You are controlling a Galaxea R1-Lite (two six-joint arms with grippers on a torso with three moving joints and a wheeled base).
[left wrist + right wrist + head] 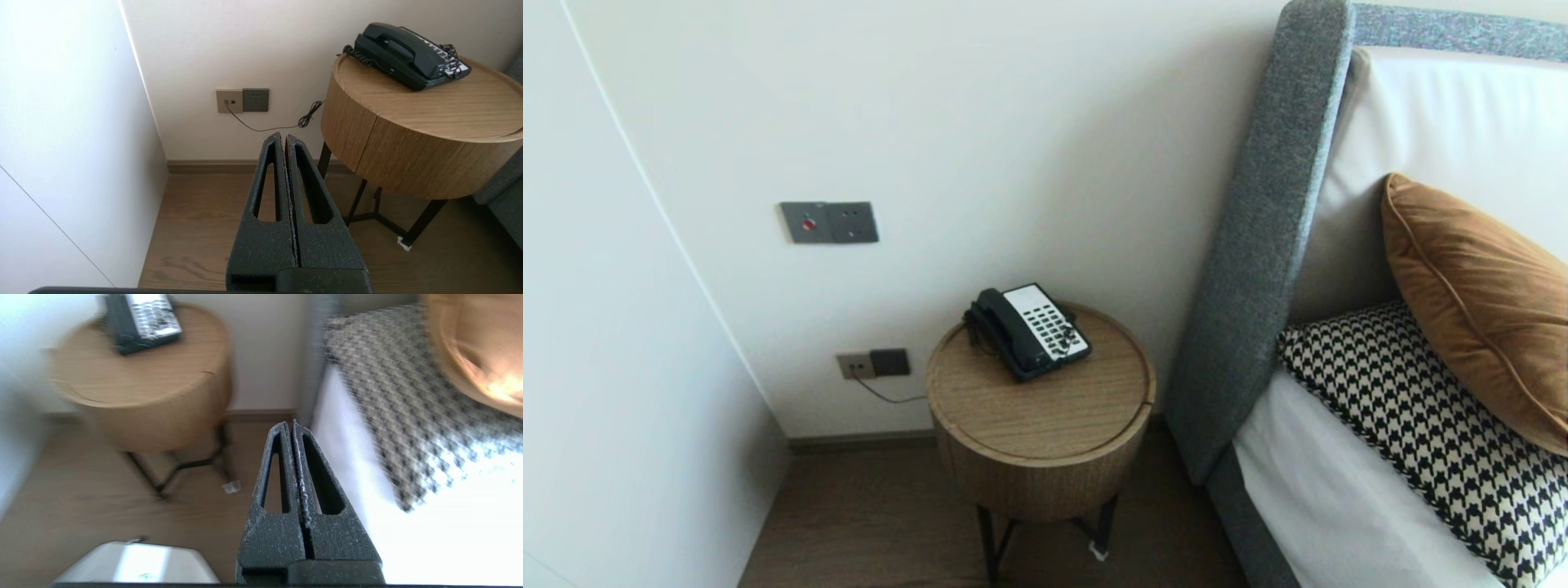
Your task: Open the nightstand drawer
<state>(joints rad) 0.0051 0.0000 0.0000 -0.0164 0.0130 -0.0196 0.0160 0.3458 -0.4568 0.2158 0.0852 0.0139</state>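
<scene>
Firstly, one black telephone (1027, 331) stands on one round wooden table (1045, 425), on the part of the top that is near the wall. Its one handset lies in the cradle, beside the white keypad, and one coiled cord hangs at each end of the set, so I count two bunches of cord. The table stands on thin black legs; how many they are I cannot tell. One small white scrap (1098, 554) lies on the wooden floor (849, 523) beside one leg.

On the wall there are two groups of plates, each with two plates side by side. The upper group (829, 222) is grey and one of its plates carries a red dot. The lower group (874, 363) has one beige plate and one dark plate, and one thin cable (261, 127) goes from the beige plate toward the table.

To the right of the table is one bed (1339, 506) with one grey headboard (1266, 237). Two cushions lie on it: one brown cushion (1478, 302) and one black-and-white checked cushion (1429, 441), touching each other.

The left gripper (285, 136) hangs above the floor, low beside the table and apart from it, pointing at the lower plates. Its two fingers are pressed together and hold nothing. The right gripper (289, 425) hangs above the floor between the table and the bed, close to the edge of the bed. Its two fingers are also pressed together, with nothing between them. Both are well apart from the telephone.
</scene>
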